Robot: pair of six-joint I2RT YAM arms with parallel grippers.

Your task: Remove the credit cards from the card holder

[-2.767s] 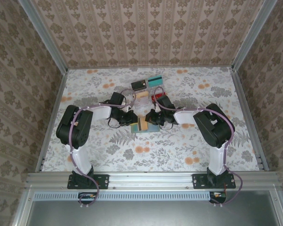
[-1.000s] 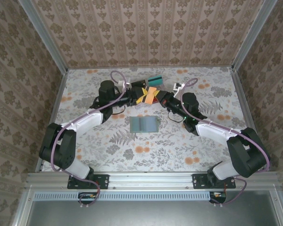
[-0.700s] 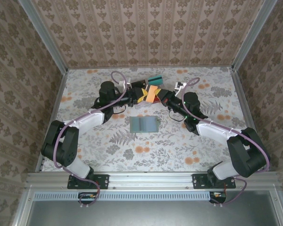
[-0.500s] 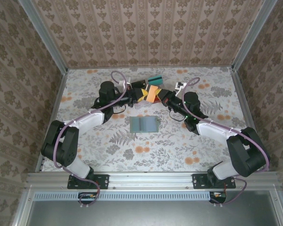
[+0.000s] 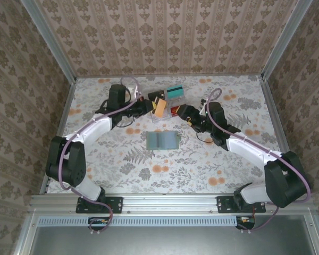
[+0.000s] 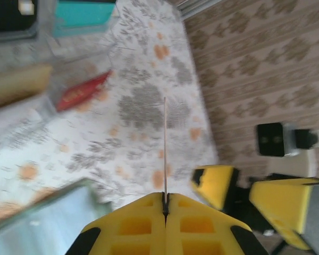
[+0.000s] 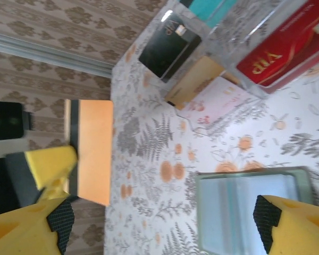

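The card holder (image 5: 162, 140) lies open and flat mid-table, pale bluish inner side up, also under my right wrist (image 7: 250, 210). My left gripper (image 5: 152, 107) is shut on an orange credit card (image 5: 160, 108); the left wrist view shows that card edge-on (image 6: 165, 143) between the closed fingers (image 6: 165, 199). My right gripper (image 5: 181, 112) stands open just right of the card, touching nothing (image 7: 162, 223). The orange card (image 7: 90, 151) hangs left of it. Dark (image 5: 157, 96), teal (image 5: 175, 90) and red (image 5: 175, 110) cards lie in clear boxes behind.
The clear plastic boxes (image 7: 239, 64) cluster at the back centre, one with a tan card (image 7: 194, 79). Patterned walls close off the back and both sides. Flowered tabletop lies free in front of the card holder and to either side.
The right gripper has opened, let go of the orange card and drawn back to the right. The left gripper has shut on that card and carried it slightly left.
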